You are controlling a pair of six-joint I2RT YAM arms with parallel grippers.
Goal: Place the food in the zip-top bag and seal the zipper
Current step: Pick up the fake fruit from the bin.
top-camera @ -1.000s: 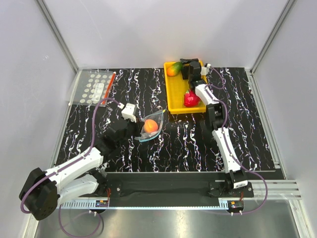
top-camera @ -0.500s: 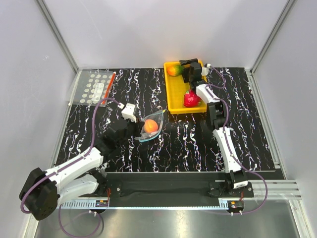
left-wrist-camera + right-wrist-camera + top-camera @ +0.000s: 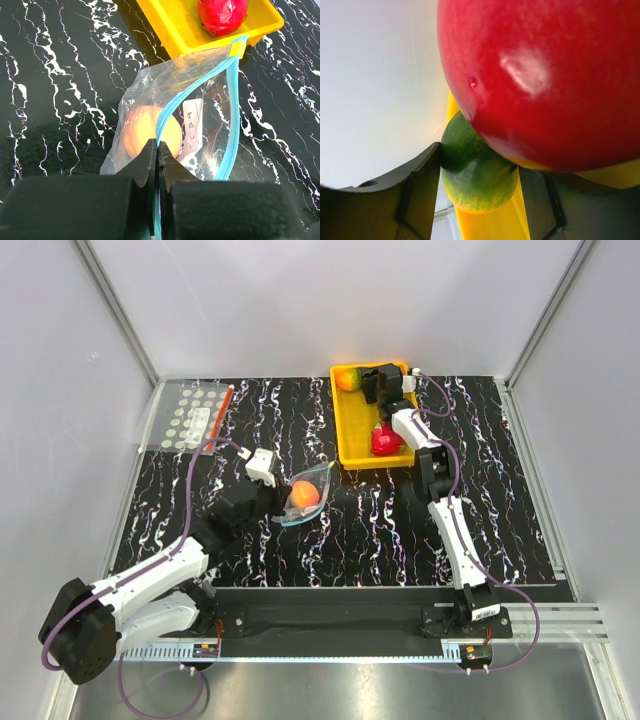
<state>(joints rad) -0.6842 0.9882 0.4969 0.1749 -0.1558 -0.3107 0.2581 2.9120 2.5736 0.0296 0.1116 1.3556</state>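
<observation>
The left hand point(image 3: 157, 147) is pinched on the bag point(image 3: 200, 95) at its zipper point(image 3: 231, 100), with the mouth gaping toward 1 o'clock and the peach point(image 3: 145, 132) inside. Beyond it on the counter point(image 3: 370, 520), the tray point(image 3: 352, 440) holds the red fruit. At the tray's 11 o'clock corner the right hand point(image 3: 366, 380) straddles the green fruit point(image 3: 477, 175); whether it grips cannot be told. It should probably seat squarely before lifting, as the glossy fruit may slip.
</observation>
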